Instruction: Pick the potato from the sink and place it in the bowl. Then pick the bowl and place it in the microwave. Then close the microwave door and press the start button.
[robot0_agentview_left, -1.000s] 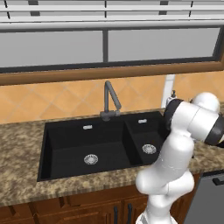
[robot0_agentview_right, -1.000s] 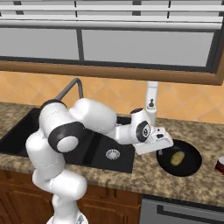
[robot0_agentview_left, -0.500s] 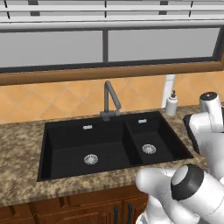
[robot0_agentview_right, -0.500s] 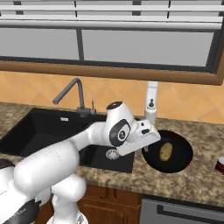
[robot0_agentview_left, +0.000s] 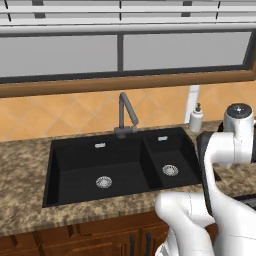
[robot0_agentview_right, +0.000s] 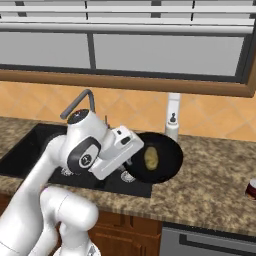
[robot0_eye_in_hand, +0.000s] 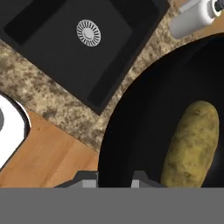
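My gripper (robot0_agentview_right: 134, 161) is shut on the left rim of the black bowl (robot0_agentview_right: 165, 159) and holds it lifted over the counter edge, just right of the sink (robot0_agentview_right: 30, 150). The bowl tilts towards the right base camera. The yellowish-tan potato (robot0_agentview_right: 151, 157) lies inside it. In the hand view the two fingertips straddle the rim of the bowl (robot0_eye_in_hand: 144, 113) at my gripper (robot0_eye_in_hand: 113, 178), with the potato (robot0_eye_in_hand: 192, 144) to the right. The black double-basin sink (robot0_agentview_left: 120, 160) lies on the left. The microwave and its door are out of view.
A grey faucet (robot0_agentview_left: 125, 115) rises behind the sink, and a white soap bottle (robot0_agentview_left: 196, 119) stands at its back right corner. The small basin's drain (robot0_eye_in_hand: 89, 32) shows below the hand. A red object (robot0_agentview_right: 251, 189) sits at the counter's right edge. Windows run above the backsplash.
The arm has swung and folded. The bowl with the potato has risen off the counter and moved left towards the sink, tilting as it went.
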